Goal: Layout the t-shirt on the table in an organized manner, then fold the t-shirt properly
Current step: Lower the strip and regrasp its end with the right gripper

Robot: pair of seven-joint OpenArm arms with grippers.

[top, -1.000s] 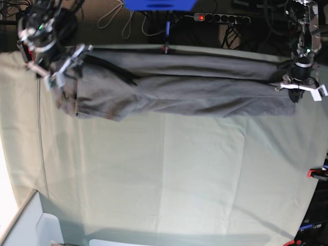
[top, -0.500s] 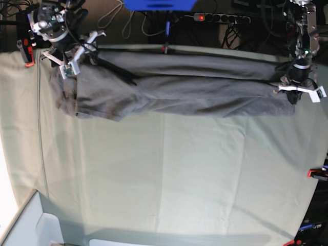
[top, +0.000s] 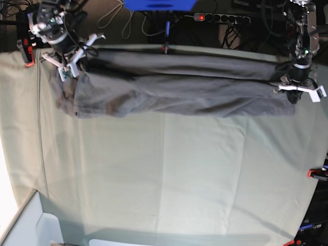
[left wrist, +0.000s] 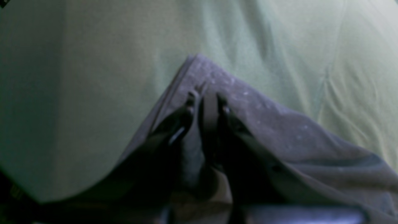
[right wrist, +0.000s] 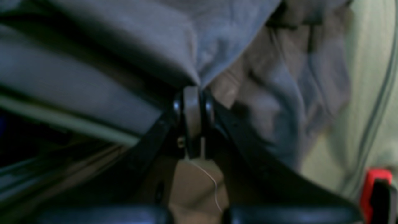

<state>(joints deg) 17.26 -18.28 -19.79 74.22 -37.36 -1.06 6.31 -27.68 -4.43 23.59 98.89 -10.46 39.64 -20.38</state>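
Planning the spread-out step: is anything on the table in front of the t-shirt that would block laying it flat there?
Nothing visible does. The t-shirt lies bunched along the far edge, and the table in front of it shows only bare cloth.

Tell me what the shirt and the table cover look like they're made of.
Shirt: soft matte grey knit, likely cotton jersey; it drapes and bunches in limp folds. Table cover: pale green woven-looking cloth, matte, holding sharp crease lines; fibre unclear.
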